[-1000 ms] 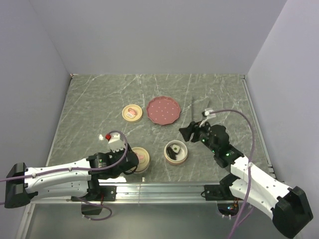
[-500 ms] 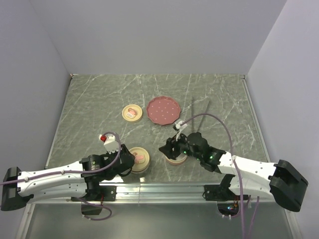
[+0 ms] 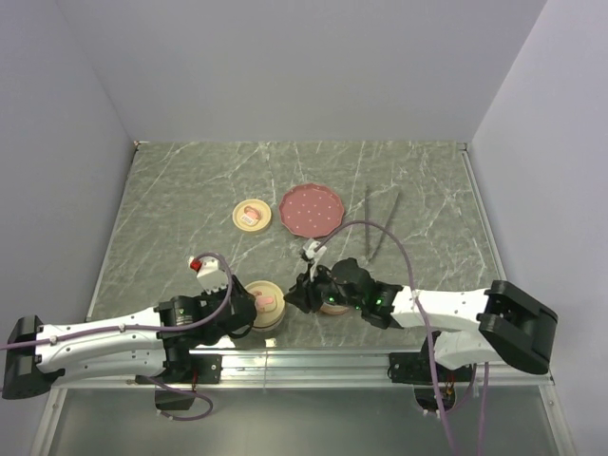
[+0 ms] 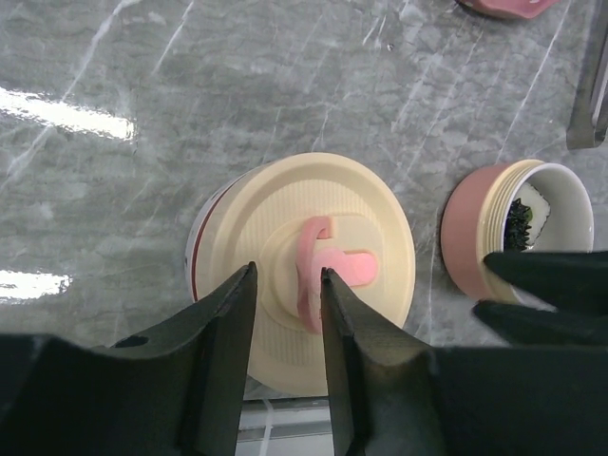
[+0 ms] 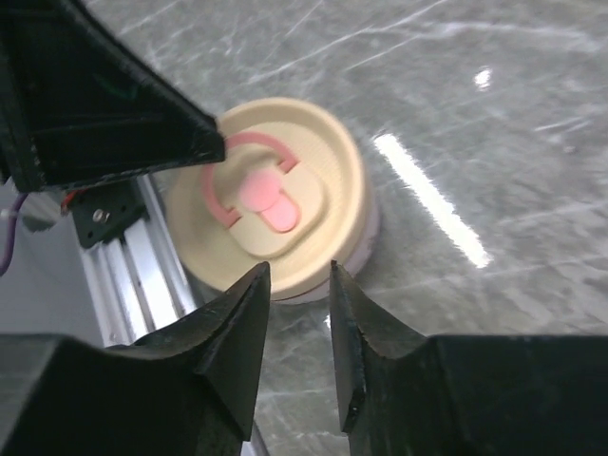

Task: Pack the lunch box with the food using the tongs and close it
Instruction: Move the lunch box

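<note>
A round lunch box tub with a cream lid [image 4: 304,275] and a pink handle stands at the near edge [image 3: 269,304]. My left gripper [image 4: 285,280] hovers over that lid, open narrowly, nothing held. A second pink tub [image 4: 470,242] stands open with dark food [image 4: 521,220] inside. My right gripper [image 5: 299,275] points at the lidded tub [image 5: 285,171] from the right, jaws slightly apart and empty; in the top view the right gripper [image 3: 298,294] is above the open tub, which is mostly hidden. The tongs [image 3: 380,223] lie on the table at the right.
A pink plate [image 3: 312,211] and a loose cream lid [image 3: 252,215] lie further back. The metal rail [image 3: 313,356] runs along the near table edge just in front of the tubs. My two grippers are close together over the lidded tub.
My right arm has swung left from near the tongs, across the open tub, to the lidded tub, and its jaws have narrowed. The left gripper shifted slightly over the lid.
</note>
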Robot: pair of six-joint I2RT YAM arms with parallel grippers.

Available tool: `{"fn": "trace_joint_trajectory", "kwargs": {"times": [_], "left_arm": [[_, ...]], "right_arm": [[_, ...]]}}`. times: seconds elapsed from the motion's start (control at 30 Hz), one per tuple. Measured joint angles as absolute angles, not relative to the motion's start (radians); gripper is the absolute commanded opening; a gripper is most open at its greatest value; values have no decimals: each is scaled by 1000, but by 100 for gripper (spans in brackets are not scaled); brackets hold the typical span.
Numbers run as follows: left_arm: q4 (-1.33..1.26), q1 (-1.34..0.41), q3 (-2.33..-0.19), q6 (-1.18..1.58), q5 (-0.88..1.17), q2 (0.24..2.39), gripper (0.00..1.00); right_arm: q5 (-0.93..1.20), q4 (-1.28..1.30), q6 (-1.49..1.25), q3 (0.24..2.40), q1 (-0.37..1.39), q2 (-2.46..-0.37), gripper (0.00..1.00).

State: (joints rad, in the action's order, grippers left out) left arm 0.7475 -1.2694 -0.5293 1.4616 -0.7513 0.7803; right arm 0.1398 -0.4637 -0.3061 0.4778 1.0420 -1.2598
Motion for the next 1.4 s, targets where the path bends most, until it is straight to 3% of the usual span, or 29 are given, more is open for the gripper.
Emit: {"fn": "trace_joint_trajectory", "kwargs": {"times": [0.33, 0.7, 1.4], "left_arm": [[728, -1270, -483, 1522, -747, 788, 29], [654, -1271, -457, 1550, -746, 795, 29], [557, -1269, -385, 1603, -768, 759, 28]], "right_arm": [[168, -508, -306, 525, 1163, -1351, 34], [242, -602, -344, 591, 1197, -1551, 30], [184, -693, -392, 665, 1253, -1679, 29]]}}
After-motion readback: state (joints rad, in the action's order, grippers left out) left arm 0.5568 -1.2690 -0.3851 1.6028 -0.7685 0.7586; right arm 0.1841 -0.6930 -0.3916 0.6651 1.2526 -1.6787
